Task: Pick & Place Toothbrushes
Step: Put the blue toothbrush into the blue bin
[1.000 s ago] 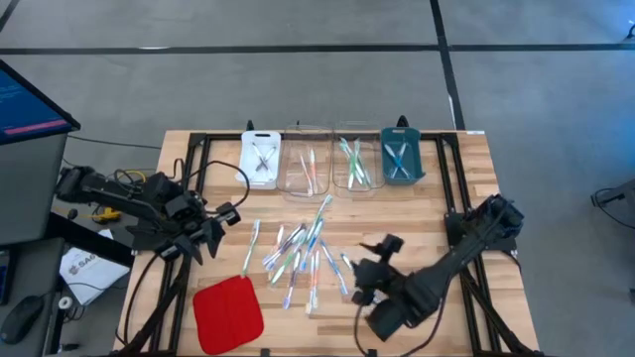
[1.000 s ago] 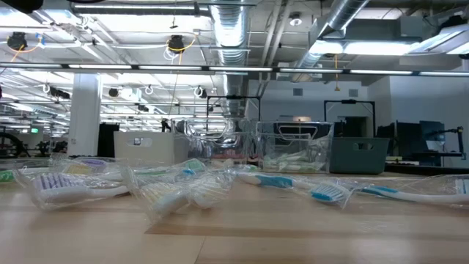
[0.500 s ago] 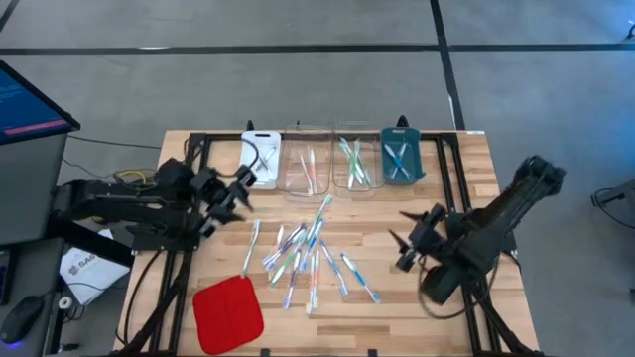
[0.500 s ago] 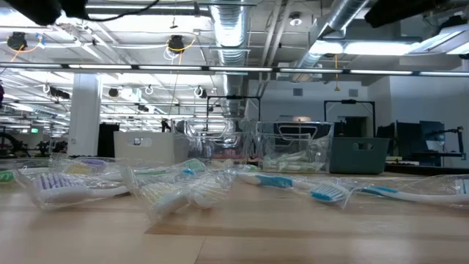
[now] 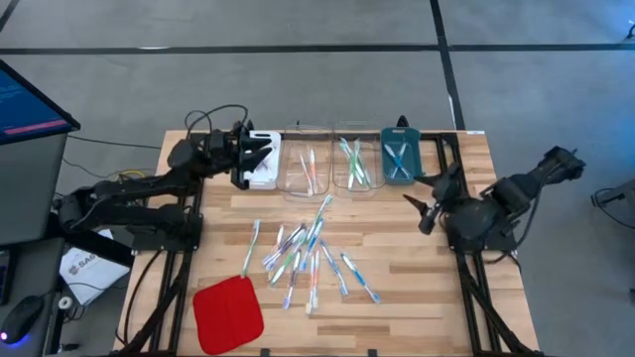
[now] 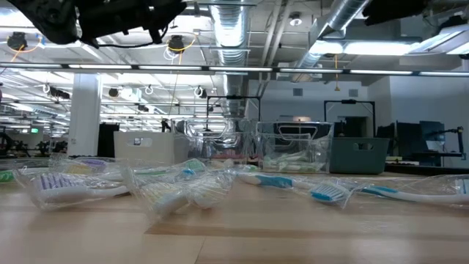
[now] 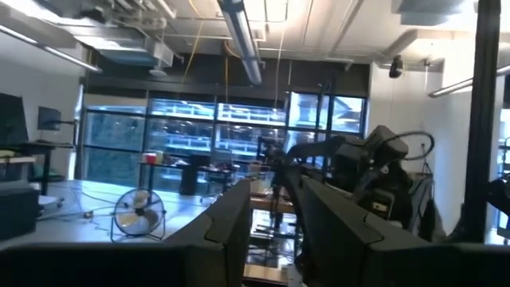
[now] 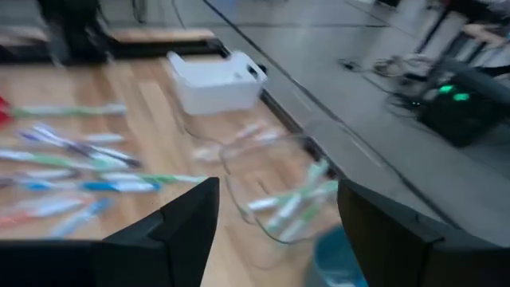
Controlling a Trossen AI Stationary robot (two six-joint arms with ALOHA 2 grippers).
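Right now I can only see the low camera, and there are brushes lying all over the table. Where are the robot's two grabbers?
Observer: The left gripper hovers over the white tray, at the far end of the row of trays.
Operator: And the other one?
Observer: The right gripper is beside the teal tray, open and holding nothing.
Operator: Is anything hiding that I can't see?
Observer: Yes, a red pad lies on the left arm's side, apart from the pile of toothbrushes.
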